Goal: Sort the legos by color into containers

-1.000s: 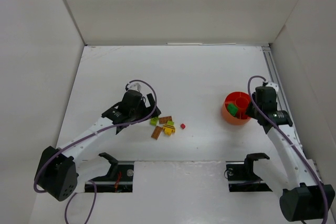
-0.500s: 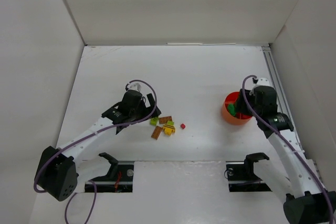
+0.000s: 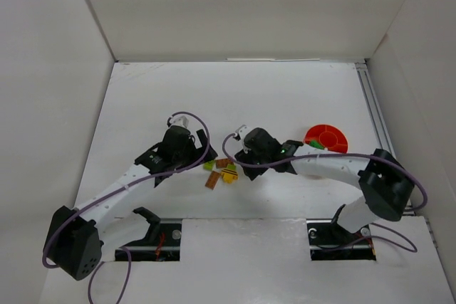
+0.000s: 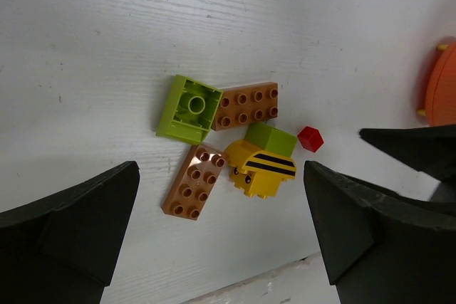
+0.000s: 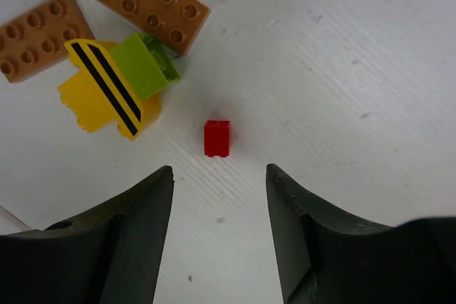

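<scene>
Nearest in the right wrist view, the right gripper hangs unclenched and empty, the tiny red brick lying on the table just past its jaw gap at 12 o'clock, so the step in hand looks like lining up that pick. At 10 o'clock from it lie the yellow striped brick, a lime brick and two brown plates, the left gripper spread wide and empty over them. Next, the fingers must straddle the brick, close, then carry it to the orange-red bowl, farther off near 3 o'clock from the pile.
</scene>
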